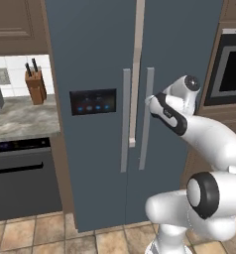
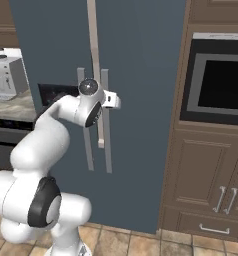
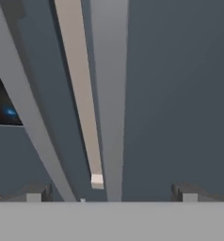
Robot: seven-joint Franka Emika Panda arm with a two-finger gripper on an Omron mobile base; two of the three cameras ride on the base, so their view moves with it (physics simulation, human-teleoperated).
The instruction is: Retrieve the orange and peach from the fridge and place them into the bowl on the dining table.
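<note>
1. Fridge (image 1: 97,59): tall slate-blue, two doors, both closed. Dark panel (image 1: 92,101) with blue lights on the left door. The orange and peach are presumably inside; they cannot be seen from here.
2. Handles: two long grey vertical bars either side of the door seam, left handle (image 1: 125,120) and right handle (image 1: 147,116). A pale strip (image 1: 135,74) runs down the seam between them.
3. Hand (image 3: 111,195): released, fingers spread wide, holding nothing. It sits right up at the right handle, near that handle's upper part; in the hand view the bar passes between the two fingertips.
4. Step in hand, as judged: closing on the right handle to pull that door open. No fruit fetched yet.
5. Risks: the two handles stand close together, so a small sideways drift could catch the wrong bar or the seam strip. A shallow grip could slip off once the door resists. Pulling straight back instead of along the door's arc could strain the arm or break the hold.
6. Surroundings, left: counter (image 1: 21,116) with a knife block (image 1: 35,84), dark appliance front below, coffee machine (image 2: 6,75).
7. Surroundings, right: wall oven (image 2: 218,85), brown cabinets (image 2: 206,185) beneath. The opening door would swing toward these.
</note>
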